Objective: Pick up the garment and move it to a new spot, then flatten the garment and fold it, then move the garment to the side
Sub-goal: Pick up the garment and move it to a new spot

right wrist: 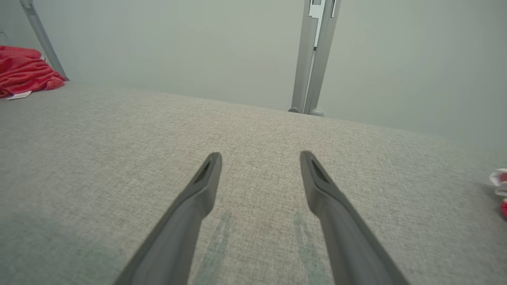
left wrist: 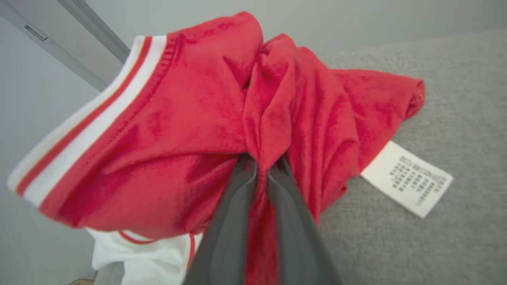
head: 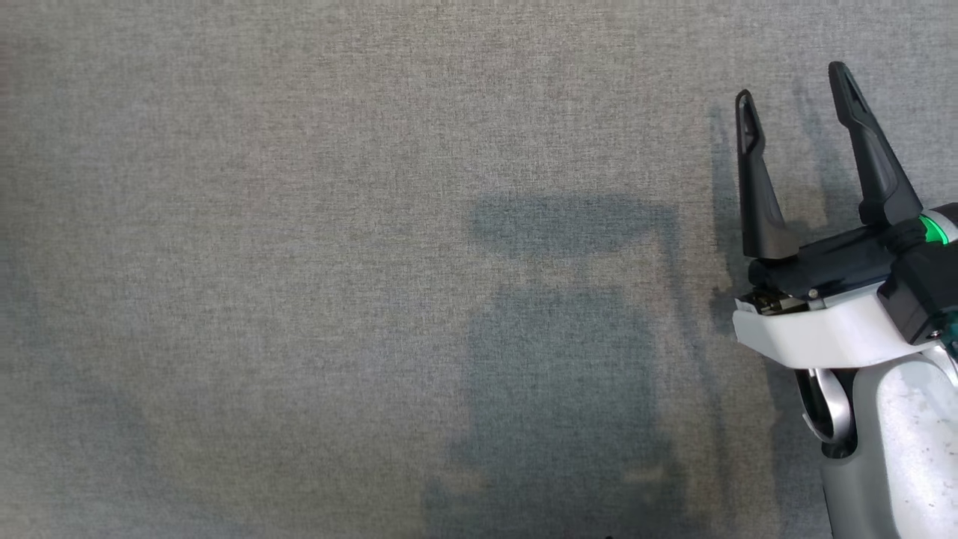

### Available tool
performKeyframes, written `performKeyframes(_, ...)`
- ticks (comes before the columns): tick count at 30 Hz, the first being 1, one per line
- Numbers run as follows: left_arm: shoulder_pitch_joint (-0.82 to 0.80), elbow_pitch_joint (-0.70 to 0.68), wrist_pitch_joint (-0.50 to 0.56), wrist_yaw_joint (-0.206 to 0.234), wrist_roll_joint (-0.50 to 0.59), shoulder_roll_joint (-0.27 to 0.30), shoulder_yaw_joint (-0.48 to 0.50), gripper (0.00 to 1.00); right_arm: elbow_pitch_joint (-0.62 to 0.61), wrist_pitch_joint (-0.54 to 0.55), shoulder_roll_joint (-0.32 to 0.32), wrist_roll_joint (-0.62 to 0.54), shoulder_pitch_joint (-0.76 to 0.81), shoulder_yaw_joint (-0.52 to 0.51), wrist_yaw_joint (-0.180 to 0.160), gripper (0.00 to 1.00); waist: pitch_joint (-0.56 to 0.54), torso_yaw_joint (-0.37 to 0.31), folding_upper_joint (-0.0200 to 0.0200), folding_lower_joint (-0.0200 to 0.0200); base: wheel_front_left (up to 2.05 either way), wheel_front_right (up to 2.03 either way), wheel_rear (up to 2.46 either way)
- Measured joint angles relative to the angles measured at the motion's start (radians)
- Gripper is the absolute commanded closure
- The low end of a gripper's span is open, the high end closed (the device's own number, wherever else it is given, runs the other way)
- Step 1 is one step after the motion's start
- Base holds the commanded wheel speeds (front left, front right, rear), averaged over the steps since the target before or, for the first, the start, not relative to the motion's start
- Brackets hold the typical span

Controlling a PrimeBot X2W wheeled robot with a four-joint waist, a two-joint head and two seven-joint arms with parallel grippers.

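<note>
At the far edge of the grey cloth-covered surface [left wrist: 435, 99], the left jaws are pressed almost together, their dark fingers [left wrist: 229, 221] pinching a raised fold of the red garment [left wrist: 178, 130] between the tips. Over the right part of the surface [head: 299, 262] the right jaws stand spread wide with nothing between them; the fingers [head: 760, 187] hang just above the cloth, holding and touching nothing, and throw two thin shadows on it.

From the right wrist the surface [right wrist: 253, 130] runs back to a pale wall [right wrist: 158, 39]. Two grey metal posts [right wrist: 313, 55] rise at its far edge. The garment [right wrist: 23, 69] lies heaped near the left end of that edge, well apart from the right fingers [right wrist: 190, 213]. A small red-and-white thing [right wrist: 500, 186] sits at the right end, too cut off to name.

Bunched as it is, the garment shows no clear long axis. Its white-and-red striped band [left wrist: 79, 130] runs slantwise along the side turned toward the wall, and a white care label [left wrist: 408, 178] sticks out flat onto the surface on the opposite side.
</note>
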Motion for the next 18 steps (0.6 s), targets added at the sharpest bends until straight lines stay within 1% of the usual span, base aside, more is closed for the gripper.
performKeyframes(6, -0.026, -0.032, -0.041, -0.010, 0.014, -0.005, -0.058, 1.00, 0.063, -0.032, 0.013, 0.015, -0.003, 0.004, 0.000, 0.00, -0.065, 0.001, 0.0000, 0.0000, 0.00, 0.00, 0.00)
performKeyframes(11, -0.035, -0.091, -0.044, -0.013, 0.014, -0.008, -0.118, 1.00, 0.129, -0.063, 0.024, 0.032, -0.003, -0.001, 0.000, 0.00, -0.144, -0.003, 0.0000, -0.0002, 0.00, 0.00, 0.00)
performKeyframes(14, -0.031, -0.152, -0.029, -0.013, -0.005, -0.023, -0.159, 1.00, 0.175, -0.081, 0.032, 0.046, 0.001, -0.006, 0.000, 0.00, -0.203, -0.007, 0.0000, -0.0002, 0.00, 0.00, 0.00)
performKeyframes(18, 0.014, -0.268, 0.014, -0.014, -0.029, -0.026, -0.247, 1.00, 0.231, -0.101, 0.037, 0.067, 0.014, -0.014, 0.000, 0.00, -0.286, -0.015, 0.0000, -0.0002, 0.00, 0.00, 0.00)
